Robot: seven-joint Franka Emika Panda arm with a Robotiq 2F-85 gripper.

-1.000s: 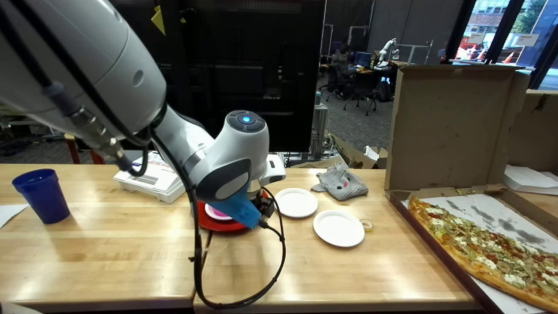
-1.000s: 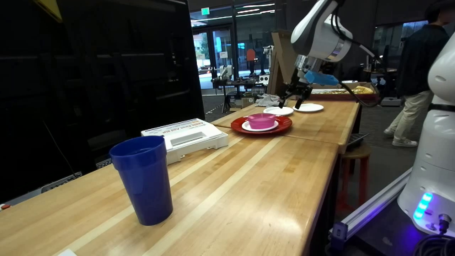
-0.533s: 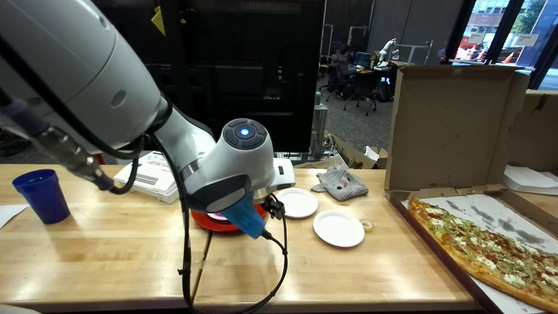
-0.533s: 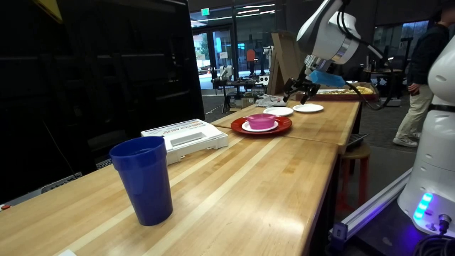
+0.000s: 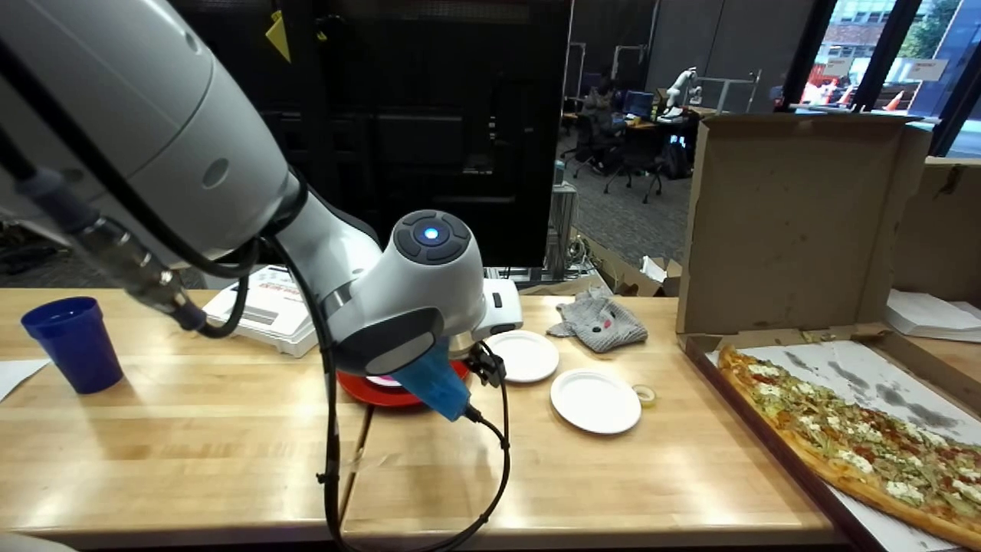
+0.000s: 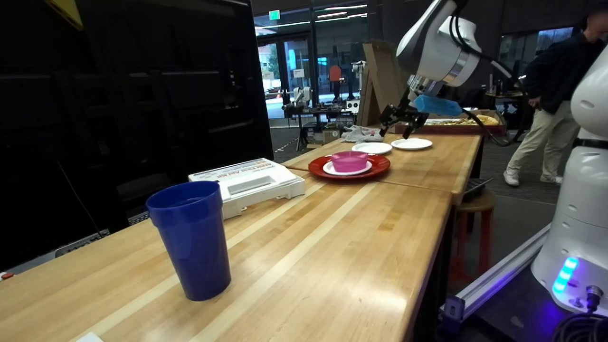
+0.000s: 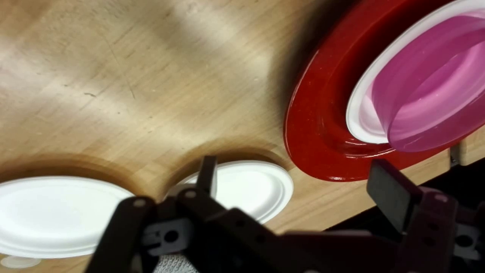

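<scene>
A translucent pink plastic bowl (image 6: pixel 350 162) sits on a small white plate (image 7: pixel 353 113) upon the round red plate (image 7: pixel 314 125); that nesting looks done. Left outside, beside the red plate, lie a nearer white plate (image 5: pixel 524 357), a farther white plate (image 5: pixel 595 402) and a grey knitted cloth (image 5: pixel 602 320). The pincer (image 6: pixel 394 134), spread wide, holding nothing, hangs near the red plate; the bowl bars the plate beneath.

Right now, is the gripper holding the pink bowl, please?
No, in an exterior view the bowl sits on a white plate, apart from the open gripper.
</scene>
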